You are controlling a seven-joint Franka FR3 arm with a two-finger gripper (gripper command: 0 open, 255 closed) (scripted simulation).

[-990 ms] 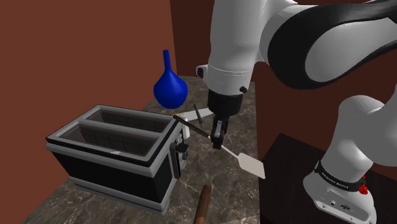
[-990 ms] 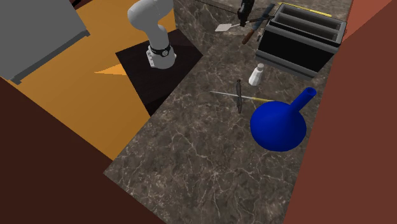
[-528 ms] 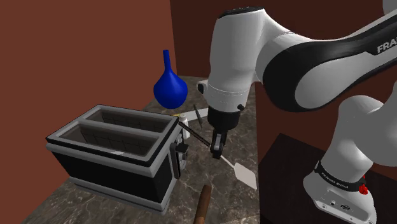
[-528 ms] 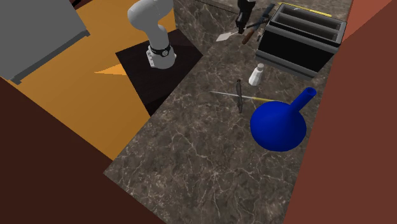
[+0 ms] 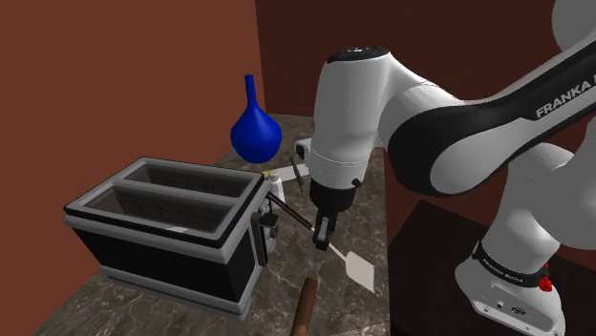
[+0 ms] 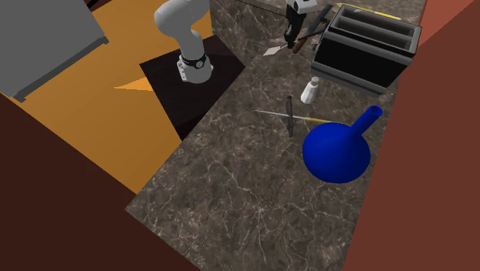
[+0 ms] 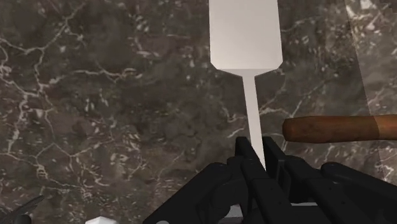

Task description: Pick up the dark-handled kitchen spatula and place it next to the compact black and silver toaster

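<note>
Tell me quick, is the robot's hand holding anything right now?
The gripper is shut on the spatula, clasping its thin pale stem.

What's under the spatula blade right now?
Dark marbled countertop shows all round the white spatula blade; the patch directly beneath is covered. A brown stick lies beside the shaft, not under it.

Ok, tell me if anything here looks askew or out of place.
The spatula hangs at a slant, blade down toward the counter, clasped by the fingers on its thin pale neck rather than its dark handle. That handle points up toward the toaster, very close to its side; contact can't be confirmed. Nothing looks spilled or broken.
</note>
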